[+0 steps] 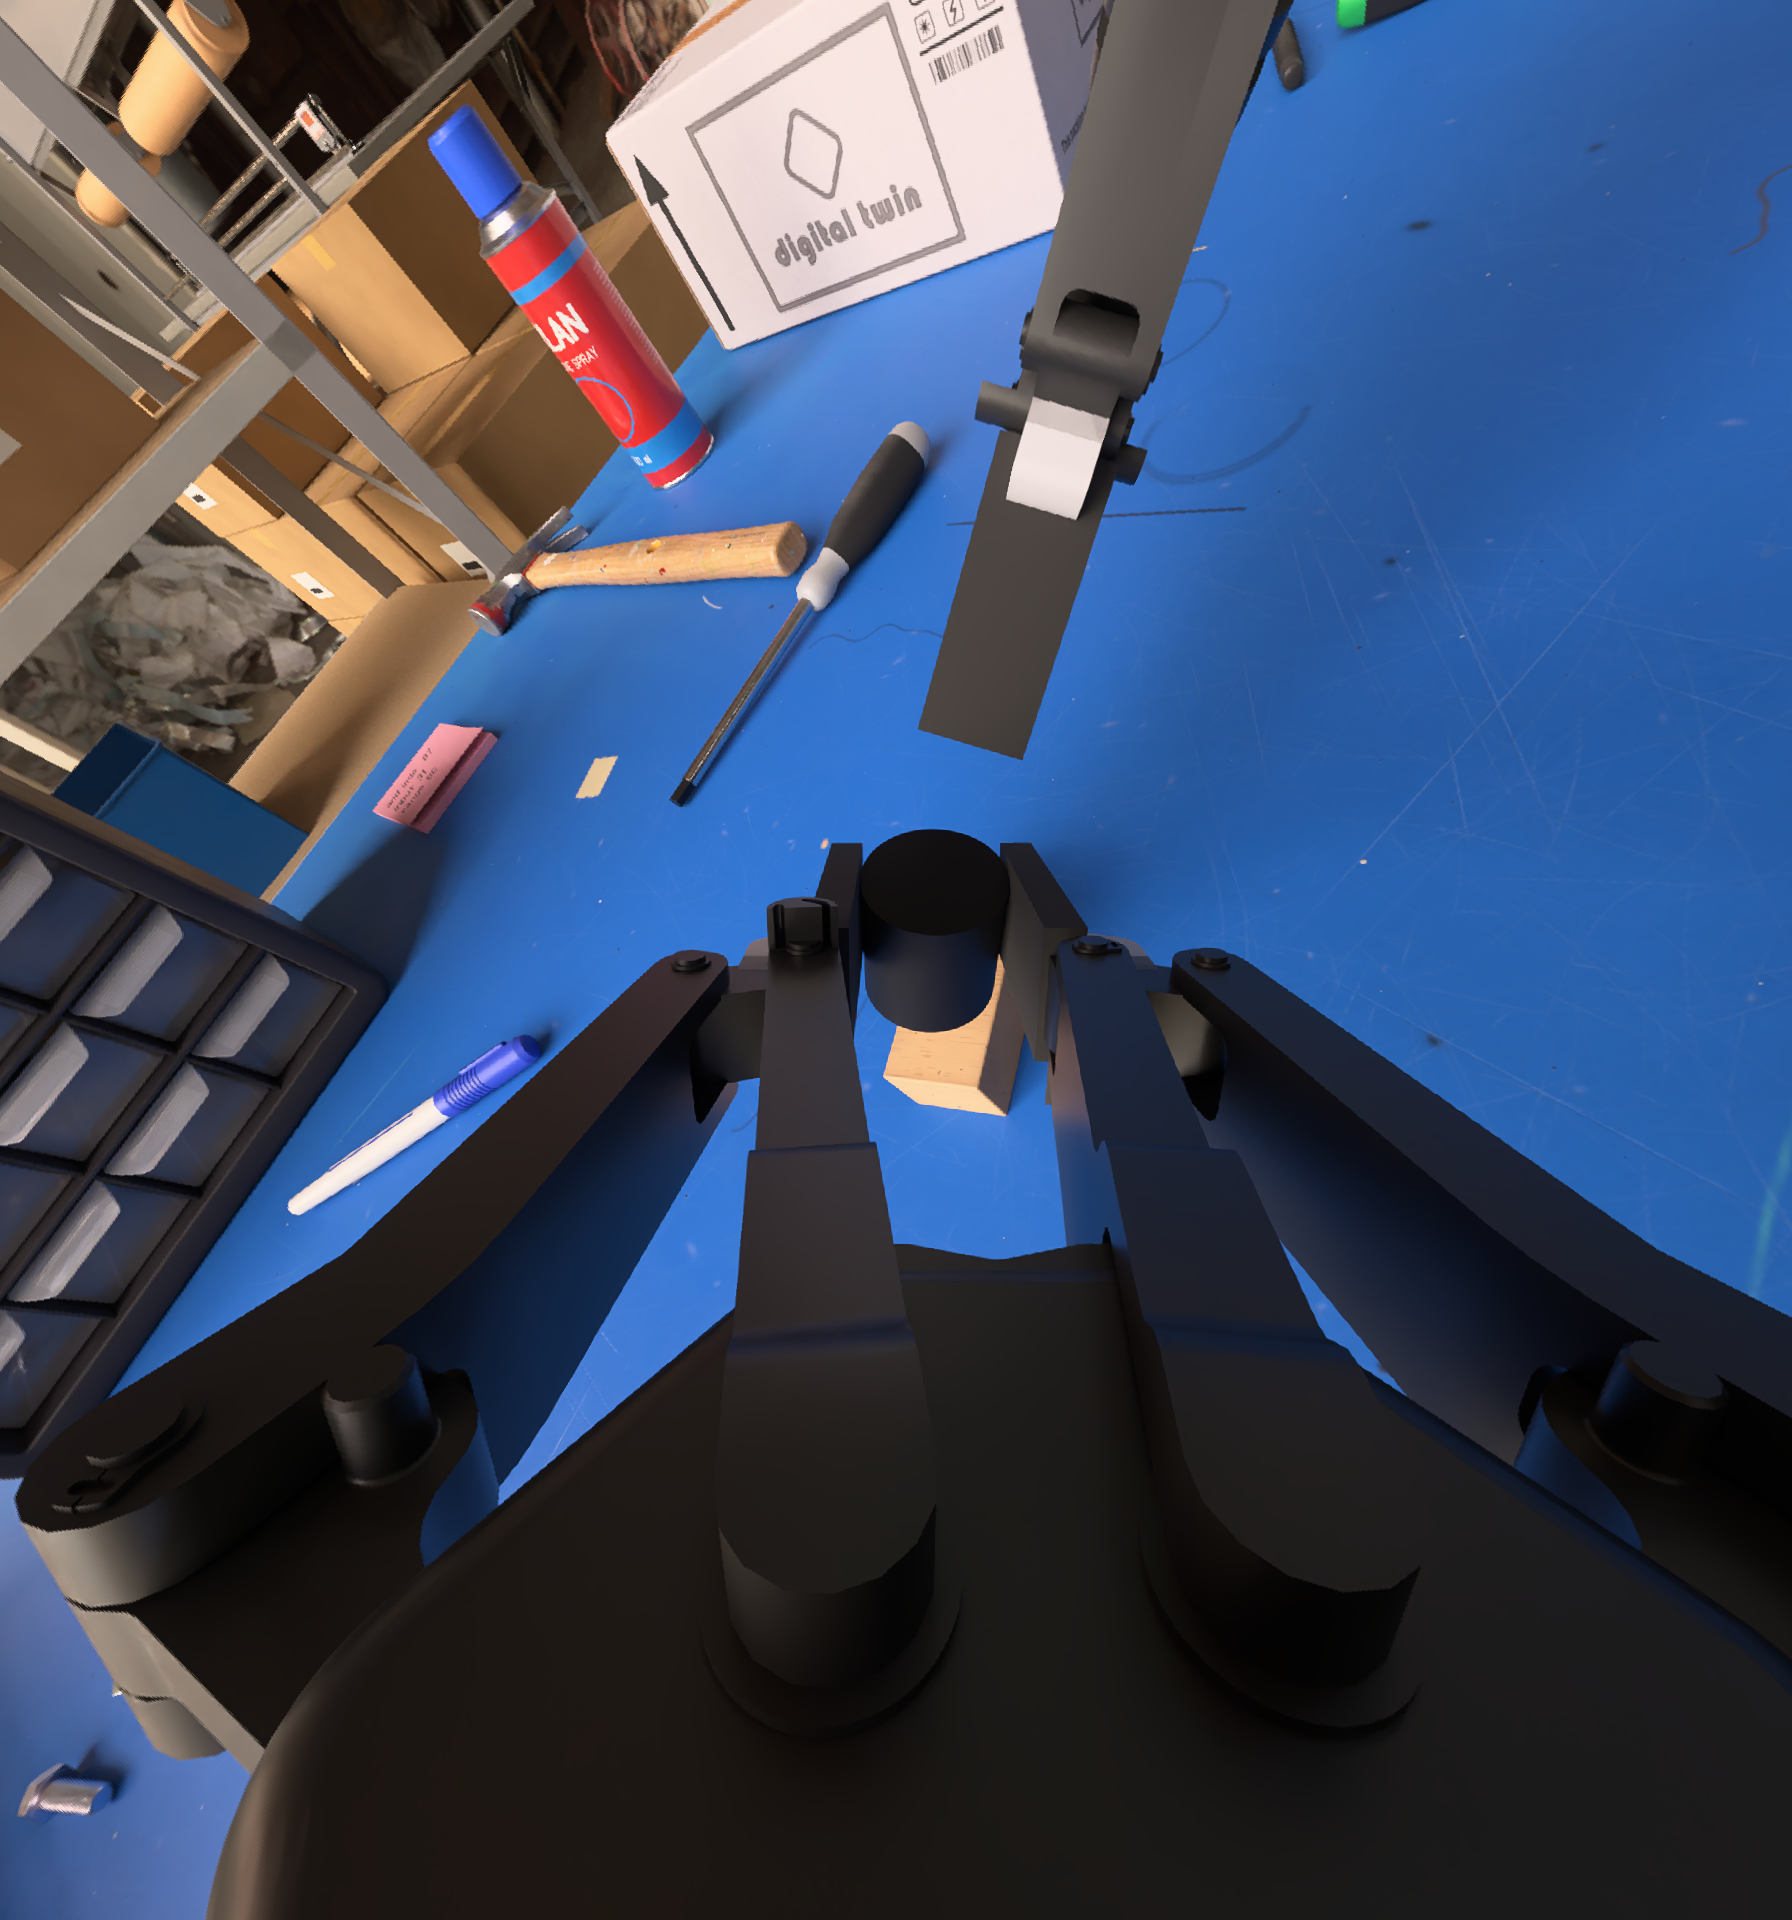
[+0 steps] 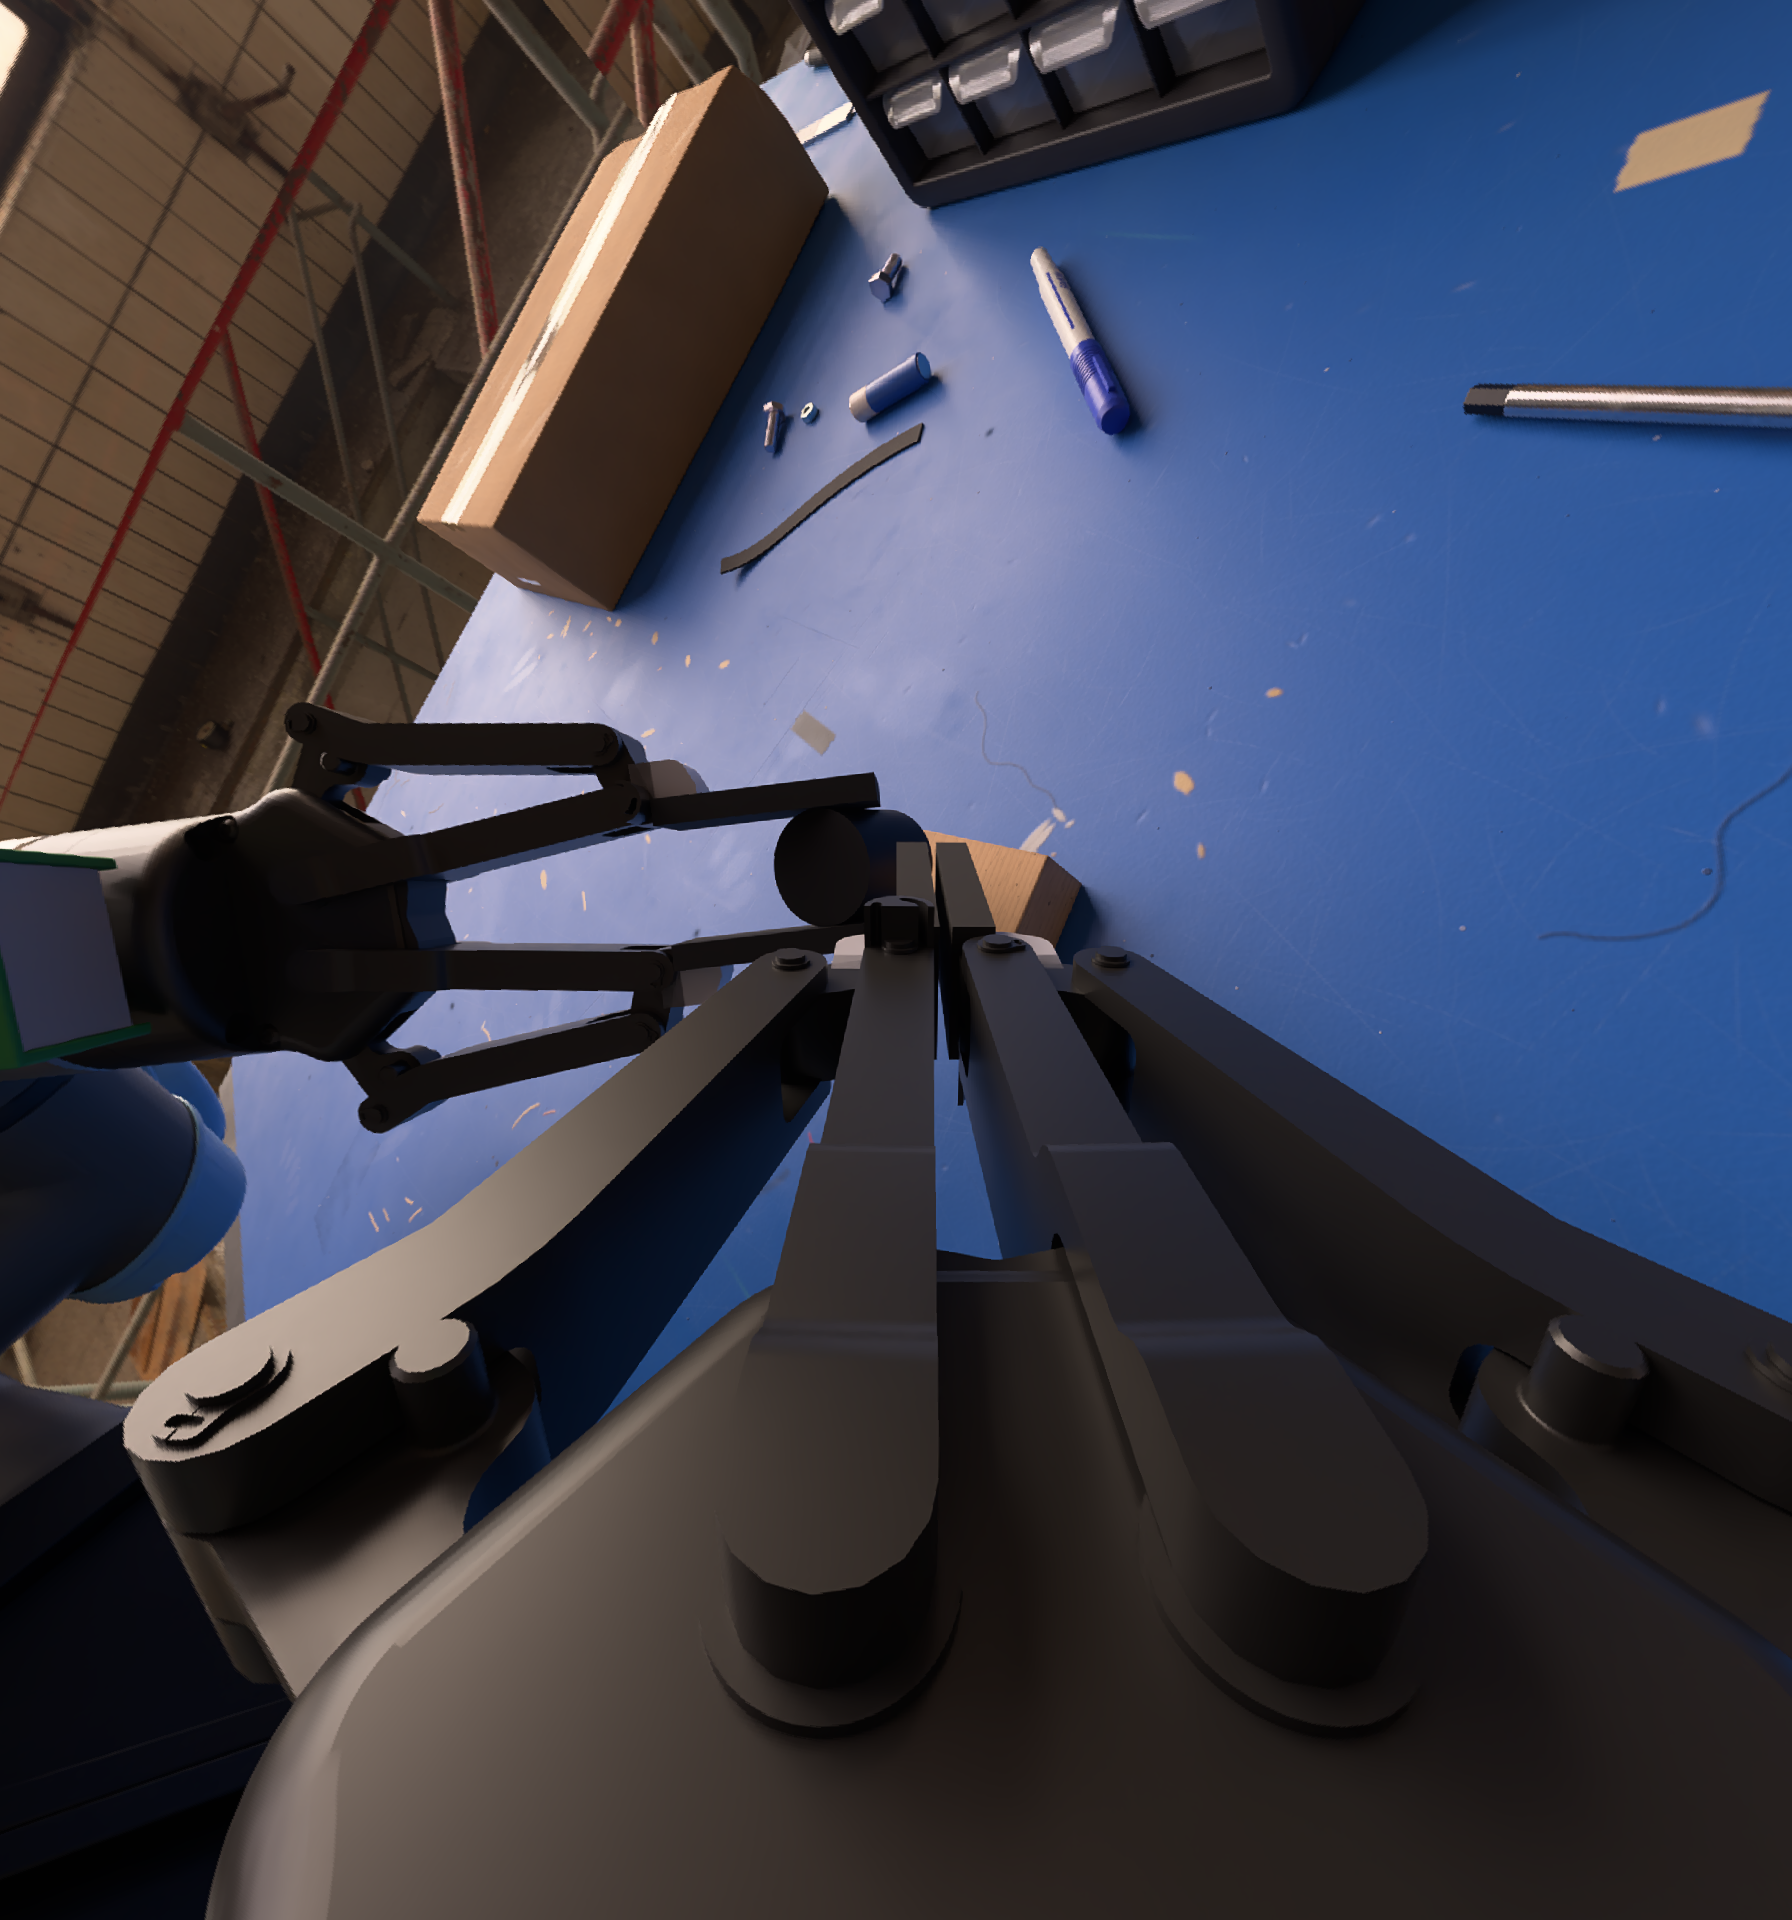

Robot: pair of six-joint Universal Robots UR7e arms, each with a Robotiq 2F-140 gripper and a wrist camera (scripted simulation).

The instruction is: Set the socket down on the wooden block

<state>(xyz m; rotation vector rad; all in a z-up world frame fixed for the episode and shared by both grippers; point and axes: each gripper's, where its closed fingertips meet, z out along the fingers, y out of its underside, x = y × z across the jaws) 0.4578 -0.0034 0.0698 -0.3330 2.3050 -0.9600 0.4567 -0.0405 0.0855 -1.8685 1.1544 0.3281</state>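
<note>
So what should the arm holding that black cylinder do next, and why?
Probably ease the left gripper down a little, then open its jaws. They are shut on the socket, which sits over the wooden block, though whether it already touches the block is unclear. The right gripper, jaws shut and empty, is close beside the block, so the move should stay small.

The socket [image 1: 931, 925] looks like matt black metal, smooth-sided. The block [image 1: 959, 1060] beneath it is pale, unfinished wood. The table [image 1: 1494, 727] has a blue, faintly scratched surface. The hammer [image 1: 653, 561] has a wooden handle and a shiny metal head. The spray can [image 1: 575, 301] is glossy.
</note>
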